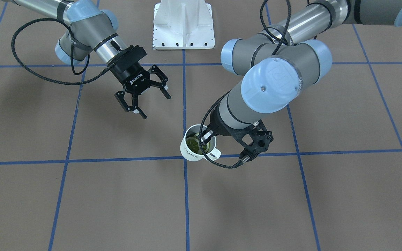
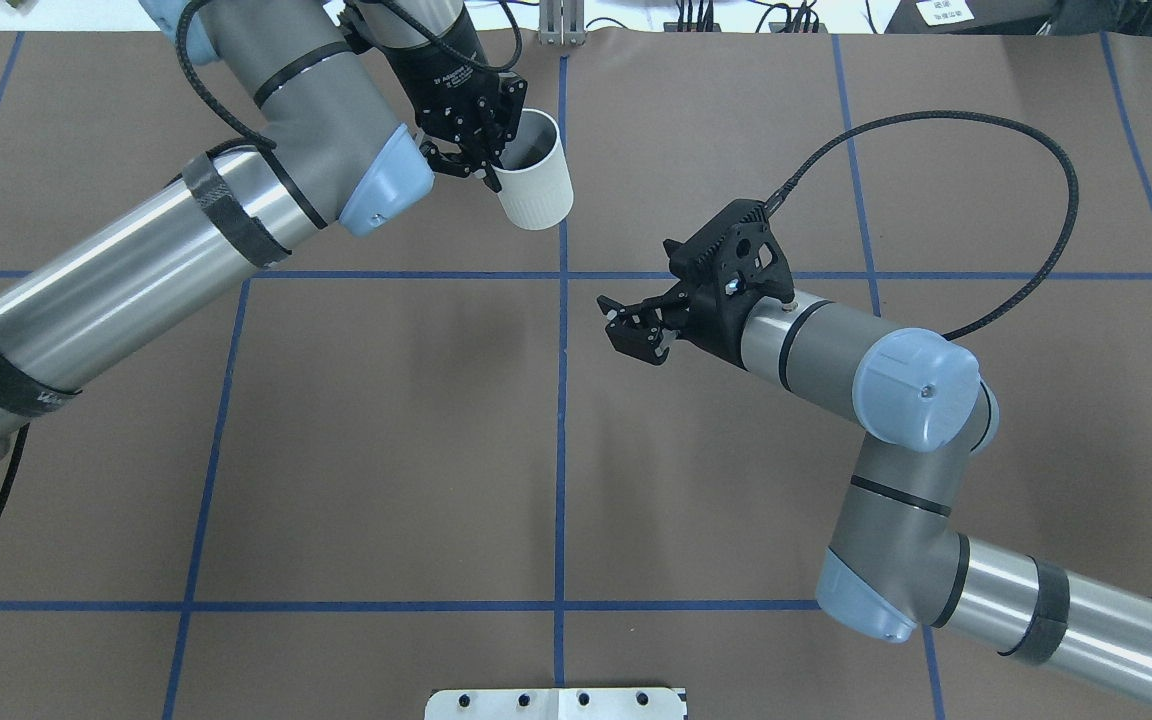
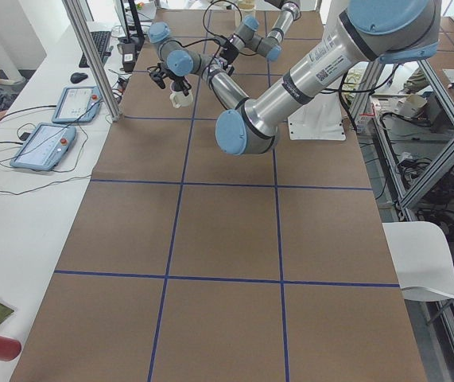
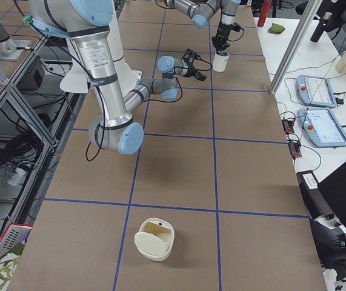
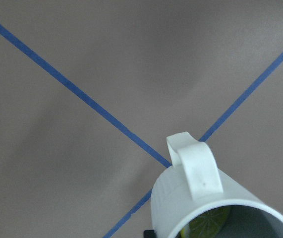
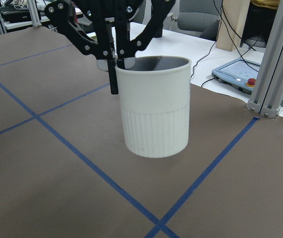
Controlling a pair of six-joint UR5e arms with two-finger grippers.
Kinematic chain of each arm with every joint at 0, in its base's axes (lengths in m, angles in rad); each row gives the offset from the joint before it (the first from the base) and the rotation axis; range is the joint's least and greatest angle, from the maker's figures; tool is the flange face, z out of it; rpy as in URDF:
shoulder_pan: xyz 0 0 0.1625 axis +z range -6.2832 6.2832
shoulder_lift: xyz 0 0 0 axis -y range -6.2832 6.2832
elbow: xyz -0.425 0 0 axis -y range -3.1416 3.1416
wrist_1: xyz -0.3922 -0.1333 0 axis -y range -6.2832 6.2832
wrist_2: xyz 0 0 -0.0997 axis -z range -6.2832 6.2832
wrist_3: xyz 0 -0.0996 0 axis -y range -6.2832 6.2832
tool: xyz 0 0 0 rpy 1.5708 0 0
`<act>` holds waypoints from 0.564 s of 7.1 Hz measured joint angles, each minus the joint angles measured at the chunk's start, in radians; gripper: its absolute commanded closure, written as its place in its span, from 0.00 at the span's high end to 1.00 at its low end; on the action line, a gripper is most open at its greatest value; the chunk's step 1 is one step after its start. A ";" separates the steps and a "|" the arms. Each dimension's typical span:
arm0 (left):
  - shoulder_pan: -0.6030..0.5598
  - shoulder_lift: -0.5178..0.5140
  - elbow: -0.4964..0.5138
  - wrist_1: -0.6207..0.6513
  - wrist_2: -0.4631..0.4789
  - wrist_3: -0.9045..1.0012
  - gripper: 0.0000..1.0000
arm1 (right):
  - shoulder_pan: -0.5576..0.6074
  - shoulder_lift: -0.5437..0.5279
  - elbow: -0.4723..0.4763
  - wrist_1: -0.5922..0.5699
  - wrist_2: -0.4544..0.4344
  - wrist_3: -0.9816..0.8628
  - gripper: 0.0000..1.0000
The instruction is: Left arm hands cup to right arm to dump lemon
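Overhead exterior view gives you the layout: the left gripper (image 2: 489,165) holds the cup (image 2: 536,190) by its rim, one finger inside and one outside, close to the far edge of the table (image 2: 386,450) and just left of the middle tape line (image 2: 561,400). The right gripper (image 2: 633,325), jaws spread wide and holding nothing, sits nearer and to the right, well apart, with bare table between them. Your cup is white, upright, ribbed on its lower half, with a squared handle (image 5: 193,166). The yellow-green lemon (image 1: 193,143) lies inside it.
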 measured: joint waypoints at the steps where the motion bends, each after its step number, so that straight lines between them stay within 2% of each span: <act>1: 0.014 -0.012 0.001 -0.004 -0.007 -0.008 0.00 | -0.001 0.001 -0.003 -0.001 -0.001 0.000 0.98; 4: 0.055 -0.022 -0.001 -0.009 -0.054 -0.008 0.00 | -0.002 0.002 -0.007 -0.002 -0.002 0.000 0.98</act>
